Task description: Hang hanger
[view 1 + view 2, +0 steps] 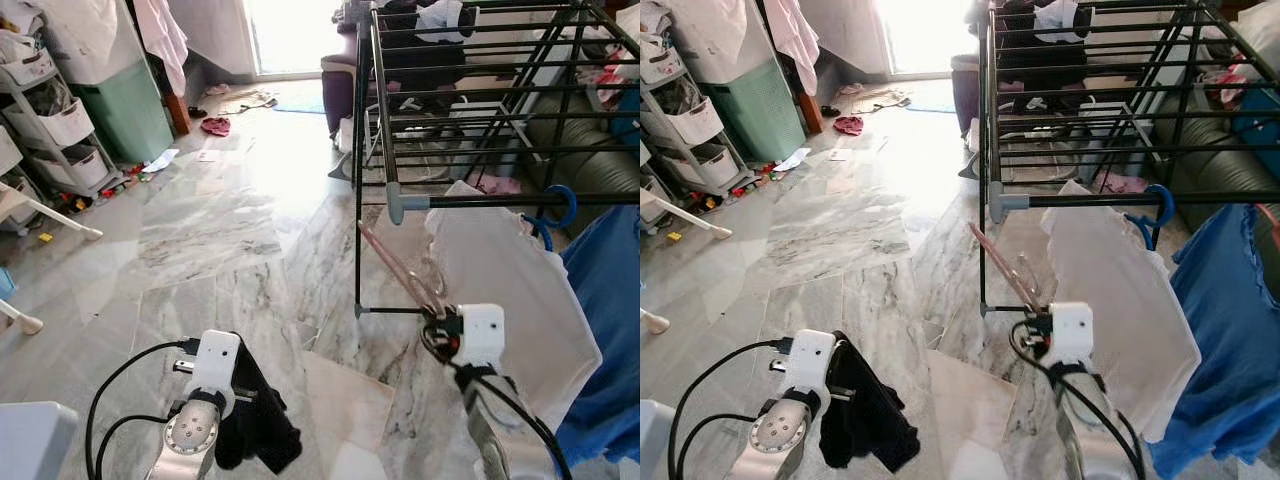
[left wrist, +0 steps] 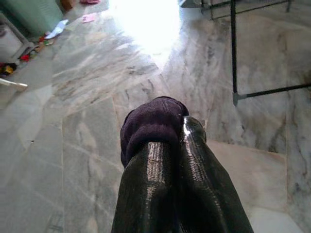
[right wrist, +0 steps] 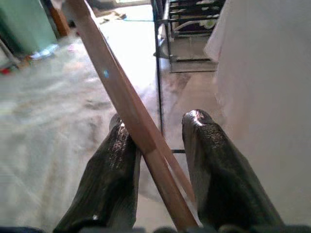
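Observation:
A pinkish wooden hanger with a metal hook is held in the air by my right gripper, just below the near rail of the black drying rack. In the right wrist view the hanger's bar runs slantwise between the fingers. A white garment and a blue one hang from that rail, close to the gripper's right. Low on the left, my left gripper is shut on a dark cloth that droops over its fingers.
Marble floor stretches ahead. A shelf unit with white bins and a green hamper stand at the far left, with small clutter and a red item on the floor. A dark sofa lies behind the rack.

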Tool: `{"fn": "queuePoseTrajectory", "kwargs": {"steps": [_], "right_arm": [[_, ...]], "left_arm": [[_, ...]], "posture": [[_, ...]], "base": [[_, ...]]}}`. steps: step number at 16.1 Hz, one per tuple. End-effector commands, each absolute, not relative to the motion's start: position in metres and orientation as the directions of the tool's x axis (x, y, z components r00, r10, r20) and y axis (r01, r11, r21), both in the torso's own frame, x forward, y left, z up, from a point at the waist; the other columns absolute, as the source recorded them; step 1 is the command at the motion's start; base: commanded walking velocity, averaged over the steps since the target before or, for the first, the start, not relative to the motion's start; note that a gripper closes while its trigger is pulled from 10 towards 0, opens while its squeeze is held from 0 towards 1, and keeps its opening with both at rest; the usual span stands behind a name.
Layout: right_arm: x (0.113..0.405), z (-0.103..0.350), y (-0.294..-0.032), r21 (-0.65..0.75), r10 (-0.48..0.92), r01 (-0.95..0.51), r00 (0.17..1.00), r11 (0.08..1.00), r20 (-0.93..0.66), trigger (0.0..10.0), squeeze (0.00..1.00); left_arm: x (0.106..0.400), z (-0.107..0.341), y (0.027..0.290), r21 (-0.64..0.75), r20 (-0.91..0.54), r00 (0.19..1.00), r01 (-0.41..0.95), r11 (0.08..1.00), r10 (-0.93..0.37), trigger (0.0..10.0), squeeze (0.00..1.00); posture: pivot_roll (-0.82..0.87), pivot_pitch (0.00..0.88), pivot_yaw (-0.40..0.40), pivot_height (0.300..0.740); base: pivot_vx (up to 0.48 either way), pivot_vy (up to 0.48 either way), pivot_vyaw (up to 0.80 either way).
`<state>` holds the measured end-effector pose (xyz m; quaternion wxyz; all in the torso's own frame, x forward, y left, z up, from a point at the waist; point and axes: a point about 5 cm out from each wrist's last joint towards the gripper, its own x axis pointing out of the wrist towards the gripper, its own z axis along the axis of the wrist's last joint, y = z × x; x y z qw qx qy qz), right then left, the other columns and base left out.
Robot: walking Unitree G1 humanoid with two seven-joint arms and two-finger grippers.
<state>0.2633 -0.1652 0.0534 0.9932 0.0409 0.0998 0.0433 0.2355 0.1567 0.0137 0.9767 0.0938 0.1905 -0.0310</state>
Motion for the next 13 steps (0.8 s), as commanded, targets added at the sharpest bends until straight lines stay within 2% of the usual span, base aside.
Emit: {"fn": "queuePoseTrajectory", "kwargs": {"steps": [1,5,13], "right_arm": [[0.2686,0.0670,-0.1614,0.157,0.104,-0.080,0.983,0.984,-0.149,10.0,0.00],[0.2682,0.0676,-0.1594,0.183,0.107,-0.078,0.982,0.980,-0.153,10.0,0.00],[0.2694,0.0650,-0.1601,0.161,0.131,-0.101,0.972,0.982,-0.193,10.0,0.00]], "left_arm": [[0.2388,0.0262,0.1653,0.178,-0.312,0.950,0.043,0.983,0.015,10.0,0.00],[0.2350,0.0275,0.1725,0.175,-0.310,0.949,0.004,0.985,0.052,10.0,0.00],[0.2378,0.0267,0.1683,0.179,-0.321,0.945,-0.011,0.984,0.069,10.0,0.00]], "posture": [[-0.03,0.000,0.043,0.740],[-0.02,0.000,0.043,0.740],[-0.02,0.000,0.027,0.740]], "base": [[0.000,0.000,0.00],[0.000,0.000,0.00],[-0.311,0.000,0.00]]}}
